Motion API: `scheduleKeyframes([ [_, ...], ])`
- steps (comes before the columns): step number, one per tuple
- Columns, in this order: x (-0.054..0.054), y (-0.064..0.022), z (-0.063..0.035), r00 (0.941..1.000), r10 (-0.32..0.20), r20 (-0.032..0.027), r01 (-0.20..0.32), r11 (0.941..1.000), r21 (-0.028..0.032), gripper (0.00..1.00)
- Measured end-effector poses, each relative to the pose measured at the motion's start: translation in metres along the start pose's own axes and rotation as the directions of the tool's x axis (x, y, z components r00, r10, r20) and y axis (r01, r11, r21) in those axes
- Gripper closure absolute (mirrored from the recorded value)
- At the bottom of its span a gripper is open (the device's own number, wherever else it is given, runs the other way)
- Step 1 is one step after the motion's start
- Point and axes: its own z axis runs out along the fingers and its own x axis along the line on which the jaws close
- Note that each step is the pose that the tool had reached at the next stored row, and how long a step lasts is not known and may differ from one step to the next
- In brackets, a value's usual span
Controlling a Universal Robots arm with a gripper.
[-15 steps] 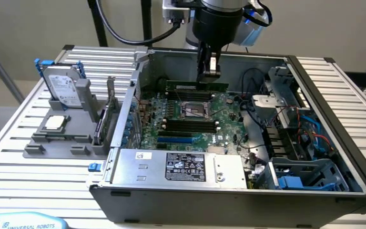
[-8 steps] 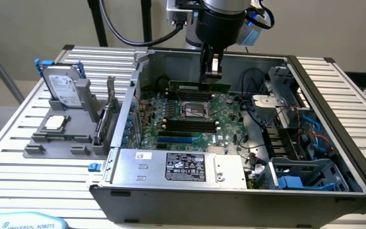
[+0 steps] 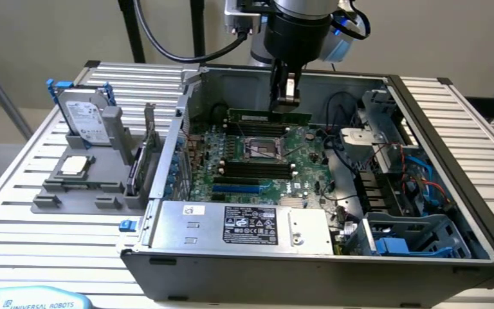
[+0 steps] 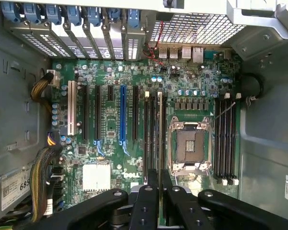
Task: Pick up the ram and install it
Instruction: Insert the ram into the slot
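1. At the near edge of the slatted metal counter (image 3: 24, 219), towards its corner on the exterior view's left, lies a pale blue item with Universal Robots lettering (image 3: 33, 300).
2. An open grey computer case (image 3: 453, 161) lies on the counter. A silver power supply with a black label (image 3: 247, 225) runs along its near wall.
3. On the counter, at the exterior view's left of the case, sits a grey holder (image 3: 67, 193). It carries a square silver processor chip (image 3: 74, 165), and a hard drive (image 3: 88, 116) stands upright at its far end. A green expansion card (image 3: 148, 154) stands on edge just beside the case wall.
4. A green motherboard (image 3: 229, 180) covers the case floor, with an open processor socket (image 3: 262, 149) near its middle. Black memory slots (image 3: 251, 170) lie on the near side of the socket.
5. The ram (image 3: 269, 116), a long thin green stick, hangs level over the far part of the motherboard, parallel to the case's far wall. It does not touch the board.
6. The end effector (image 3: 287, 103) reaches straight down and pinches the ram's top edge, towards the end on the exterior view's right. In the wrist view its black fingers (image 4: 152, 191) sit close together over the slots beside the socket.
7. Farthest back, the black arm (image 3: 297, 32) rises above the case with a dark cable (image 3: 157, 45) looping beside it.
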Motion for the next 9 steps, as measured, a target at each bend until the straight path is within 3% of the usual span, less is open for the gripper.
scheduleKeyframes([
  [9, 0.0000, 0.0000, 0.0000, 1.0000, 0.000, 0.0000, 0.000, 1.0000, 0.0000, 0.86],
])
